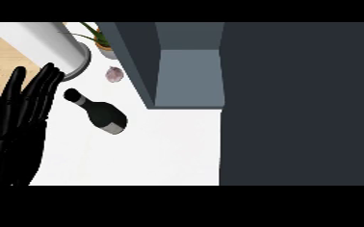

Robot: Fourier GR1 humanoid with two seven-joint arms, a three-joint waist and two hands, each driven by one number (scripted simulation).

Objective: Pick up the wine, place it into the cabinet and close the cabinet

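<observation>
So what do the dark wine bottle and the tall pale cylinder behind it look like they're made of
The dark wine bottle looks like glossy dark glass: its body is near black with a faint sheen, and a pale band sits at its base. The tall pale cylinder looks like brushed or satin metal, judging by the soft grey shading along its side, though smooth plastic is possible.

You see a black hand [25, 120] at the left. The wine bottle [99, 112] is black with a pale grey bottom. The worktop [156, 149] is white. The cabinet [188, 62] is dark grey-blue. The tall can [46, 45] is silver-white. The small garlic [113, 74] is pinkish, and the plant [96, 33] has green leaves.
</observation>
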